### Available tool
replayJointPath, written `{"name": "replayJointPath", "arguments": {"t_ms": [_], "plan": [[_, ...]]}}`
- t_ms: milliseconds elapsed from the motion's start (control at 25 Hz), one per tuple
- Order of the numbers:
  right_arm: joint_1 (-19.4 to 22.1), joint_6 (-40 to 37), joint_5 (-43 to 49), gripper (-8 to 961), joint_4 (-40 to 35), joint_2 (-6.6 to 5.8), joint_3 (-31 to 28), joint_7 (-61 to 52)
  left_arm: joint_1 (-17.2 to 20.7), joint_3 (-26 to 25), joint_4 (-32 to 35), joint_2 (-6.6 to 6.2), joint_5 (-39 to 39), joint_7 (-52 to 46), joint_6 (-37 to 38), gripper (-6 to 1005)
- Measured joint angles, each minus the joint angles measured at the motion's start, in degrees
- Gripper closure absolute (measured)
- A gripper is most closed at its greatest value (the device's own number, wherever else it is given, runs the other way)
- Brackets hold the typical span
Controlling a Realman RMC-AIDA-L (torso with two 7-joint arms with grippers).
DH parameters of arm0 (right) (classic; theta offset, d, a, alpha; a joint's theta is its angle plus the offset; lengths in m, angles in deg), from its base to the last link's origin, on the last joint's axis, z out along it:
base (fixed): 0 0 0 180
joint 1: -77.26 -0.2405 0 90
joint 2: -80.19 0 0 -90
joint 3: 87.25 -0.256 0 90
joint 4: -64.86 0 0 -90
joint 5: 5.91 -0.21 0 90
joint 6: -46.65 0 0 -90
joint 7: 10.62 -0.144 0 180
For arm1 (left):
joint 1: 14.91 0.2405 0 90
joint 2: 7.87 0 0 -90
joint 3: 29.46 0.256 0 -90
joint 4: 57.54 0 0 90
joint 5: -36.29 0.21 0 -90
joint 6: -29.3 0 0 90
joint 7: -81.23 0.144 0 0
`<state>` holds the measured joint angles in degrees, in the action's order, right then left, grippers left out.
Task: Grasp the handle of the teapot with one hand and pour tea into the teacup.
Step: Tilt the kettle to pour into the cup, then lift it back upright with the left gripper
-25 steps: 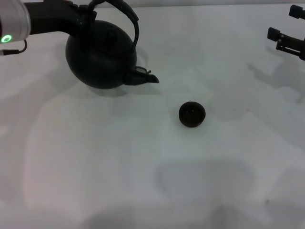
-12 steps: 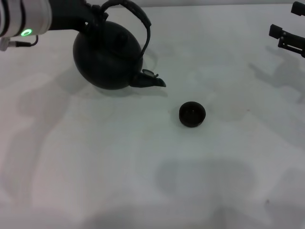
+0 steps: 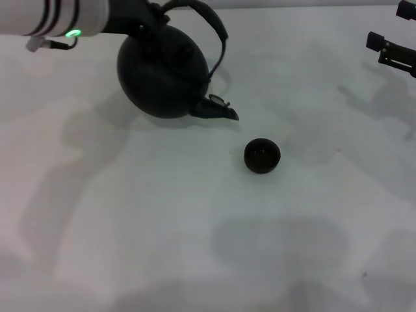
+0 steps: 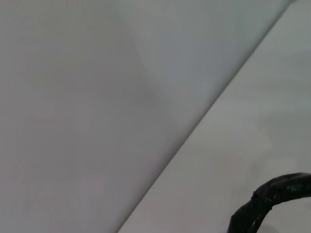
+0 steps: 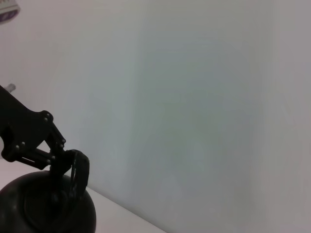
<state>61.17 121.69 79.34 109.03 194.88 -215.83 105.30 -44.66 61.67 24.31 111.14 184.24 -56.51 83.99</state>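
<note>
The left gripper (image 3: 151, 19) is clamped on the handle (image 3: 209, 25) of the teapot (image 3: 164, 77), gripping the arched bail near its far-left end, so the round black body hangs directly below and slightly right of the gripper, tilted with the spout (image 3: 218, 110) pointing down and to the right. In the right wrist view the same gripper (image 5: 60, 158) shows from across the table, its black linkage closed on the handle (image 5: 77, 170) above the teapot's (image 5: 46, 206) dome. The left wrist view catches only a short arc of the ropey handle (image 4: 269, 199) against the pale table (image 4: 252, 121). The teacup (image 3: 262, 155) sits on the table (image 3: 162, 227) below and to the right of the left gripper, just beyond the spout tip but apart from it. Compared with a second ago, arm and teapot have travelled to the right, bringing the spout from well short of the teacup to near its upper left rim; the teacup has not moved. The right gripper (image 3: 389, 51) is parked at the far right edge, well away from the teacup, and its fingers are wide apart. No brand, label or writing is legible; only a green indicator light (image 3: 73, 32) glows on the left arm.
</note>
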Motion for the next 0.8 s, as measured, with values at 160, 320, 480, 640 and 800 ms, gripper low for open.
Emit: {"name": "replayJointPath", "arguments": {"t_ms": [160,320,480,640,800], "plan": [[-0.1,-0.2,0.0,125,0.0,0.00,0.0,0.0,-1.1,1.6,0.1,0.00,0.7,-0.8,0.1,853],[-0.2,-0.2,0.0,125,0.0,0.00,0.0,0.0,-1.9,2.3,0.1,-0.03,0.8,-1.1,0.4,853],[-0.2,-0.3,0.0,125,0.1,0.00,0.0,0.0,-2.7,3.4,0.2,-0.02,0.9,-1.2,0.7,852],[-0.2,-0.3,-0.1,125,0.1,0.00,-0.4,0.0,-3.2,4.4,0.3,-0.02,1.1,-1.2,0.7,852],[-0.3,-0.3,-0.1,125,0.1,0.00,-0.6,0.0,-3.3,5.4,0.9,0.04,2.0,-1.3,0.9,855]]}}
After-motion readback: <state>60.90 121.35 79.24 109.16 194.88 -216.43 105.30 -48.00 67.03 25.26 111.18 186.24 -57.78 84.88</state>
